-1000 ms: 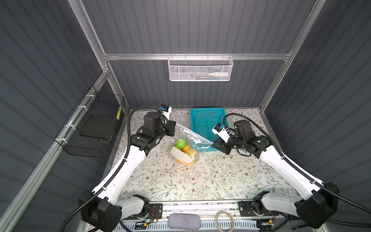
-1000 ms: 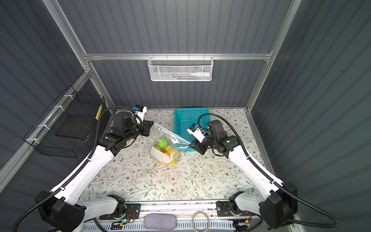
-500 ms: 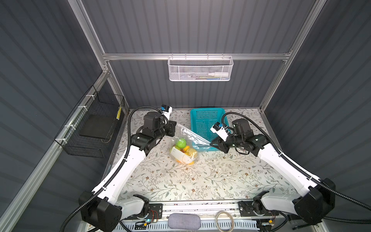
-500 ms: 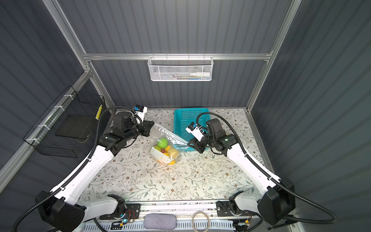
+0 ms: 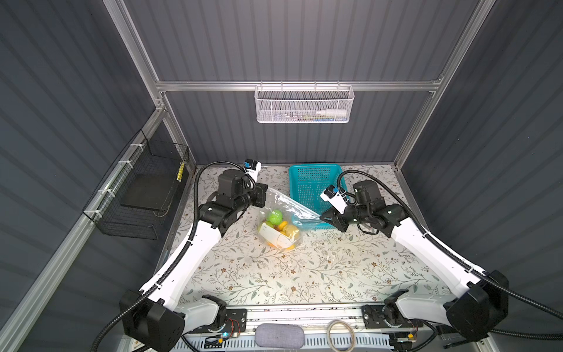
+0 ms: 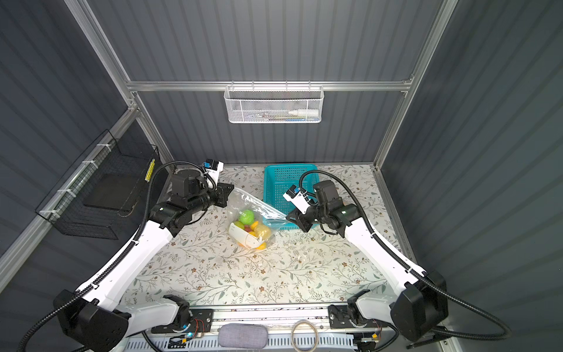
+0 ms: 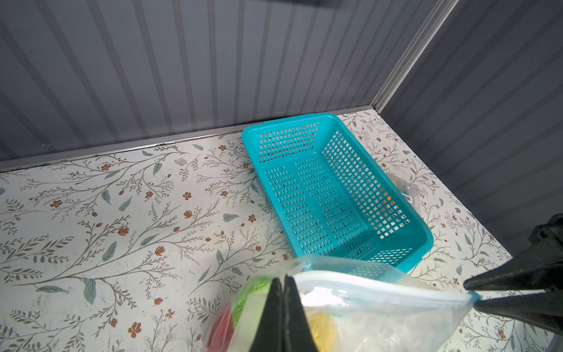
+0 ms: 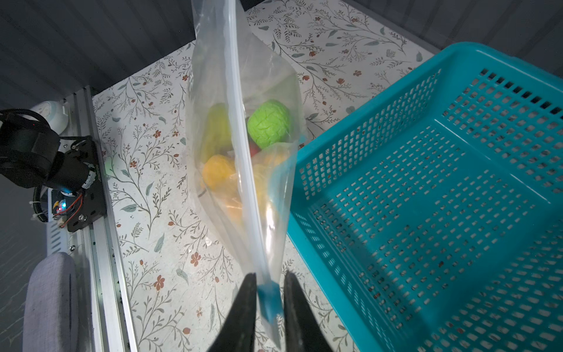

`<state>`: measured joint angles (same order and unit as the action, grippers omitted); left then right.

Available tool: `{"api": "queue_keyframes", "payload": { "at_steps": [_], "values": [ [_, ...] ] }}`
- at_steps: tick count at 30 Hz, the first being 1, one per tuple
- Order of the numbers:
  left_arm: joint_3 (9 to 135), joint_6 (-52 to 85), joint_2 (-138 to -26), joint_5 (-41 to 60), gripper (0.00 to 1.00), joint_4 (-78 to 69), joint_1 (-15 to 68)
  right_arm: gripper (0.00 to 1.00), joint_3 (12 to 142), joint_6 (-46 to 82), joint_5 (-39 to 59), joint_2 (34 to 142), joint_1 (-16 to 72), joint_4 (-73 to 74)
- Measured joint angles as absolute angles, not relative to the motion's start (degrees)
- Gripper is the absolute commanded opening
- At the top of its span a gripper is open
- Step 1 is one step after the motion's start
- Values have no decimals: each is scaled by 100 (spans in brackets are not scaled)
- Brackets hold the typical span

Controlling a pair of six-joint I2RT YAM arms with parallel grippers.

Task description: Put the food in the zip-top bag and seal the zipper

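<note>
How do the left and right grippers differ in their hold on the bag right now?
Left gripper is shut, pinching the zip-top bag at its top edge; right gripper stands open, straddling the blue slider tab unclamped. Left is at one end of the zipper, right at the opposite end. Both are at the bag's raised zipper edge.

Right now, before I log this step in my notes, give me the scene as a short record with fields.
left gripper: shut on zip-top bag edge
right gripper: jaws slightly apart, astride blue slider
zipper: stretched between both grippers; seal unclear
food: inside bag
teal basket: no food inside
</note>
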<state>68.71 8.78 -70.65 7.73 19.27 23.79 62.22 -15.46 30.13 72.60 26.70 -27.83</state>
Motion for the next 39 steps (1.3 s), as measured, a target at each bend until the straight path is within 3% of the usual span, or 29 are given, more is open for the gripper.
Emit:
{"api": "queue_keyframes", "payload": {
  "at_steps": [3, 7, 15, 23, 39],
  "values": [
    [6871, 878, -7065, 773, 0, 1927, 2379, 40, 6195, -1516, 3000, 7260, 2659, -2762],
    [6871, 875, -7065, 777, 0, 1927, 2379, 47, 6160, -1551, 2945, 7264, 2650, -2733],
    [6871, 862, -7065, 801, 0, 1927, 2379, 23, 6158, -1527, 3061, 7376, 2554, -2620],
    [6871, 862, -7065, 792, 0, 1927, 2379, 10, 6158, -1492, 3273, 7387, 2510, -2637],
    [6871, 860, -7081, 709, 0, 2043, 2397, 11, 5850, -1385, 3306, 7194, 2488, -2495]
  ]
}}
